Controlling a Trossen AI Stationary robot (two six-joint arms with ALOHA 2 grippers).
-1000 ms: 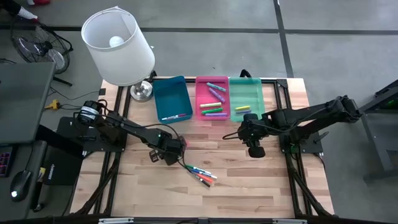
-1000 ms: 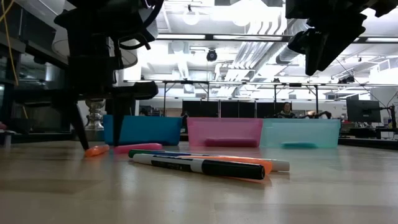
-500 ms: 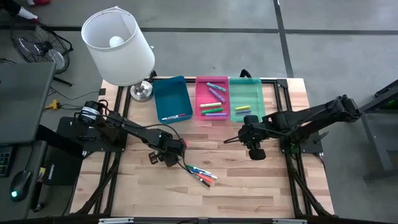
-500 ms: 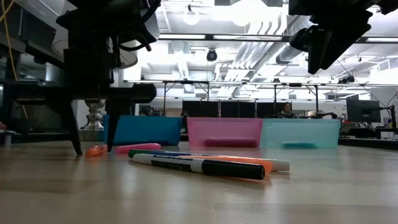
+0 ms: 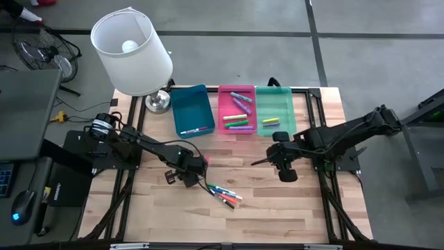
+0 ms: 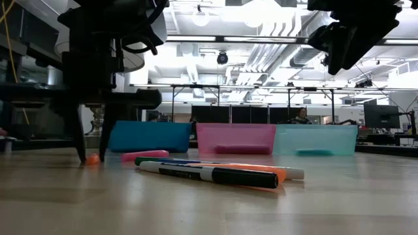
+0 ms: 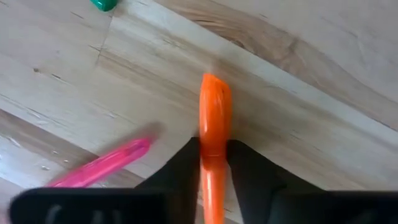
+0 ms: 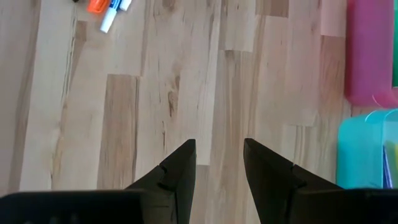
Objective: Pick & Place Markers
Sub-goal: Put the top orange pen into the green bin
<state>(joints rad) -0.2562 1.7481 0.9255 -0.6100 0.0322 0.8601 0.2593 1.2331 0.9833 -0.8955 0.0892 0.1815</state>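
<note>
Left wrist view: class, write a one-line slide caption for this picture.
Left gripper closed around an orange marker on the wooden table, a pink marker lying beside it.

A pale wooden plank table (image 5: 291, 208) carries three rectangular plastic trays along its far edge: a blue tray (image 5: 191, 111), a pink tray (image 5: 236, 110) holding several thin markers, and a green tray (image 5: 275, 110) holding a yellow one. A white-shaded lamp (image 5: 132, 54) stands beside them. The left gripper (image 5: 186, 170) is low by a cluster of loose coloured markers (image 5: 225, 195). The right gripper (image 5: 283, 158) is over bare wood.
</note>
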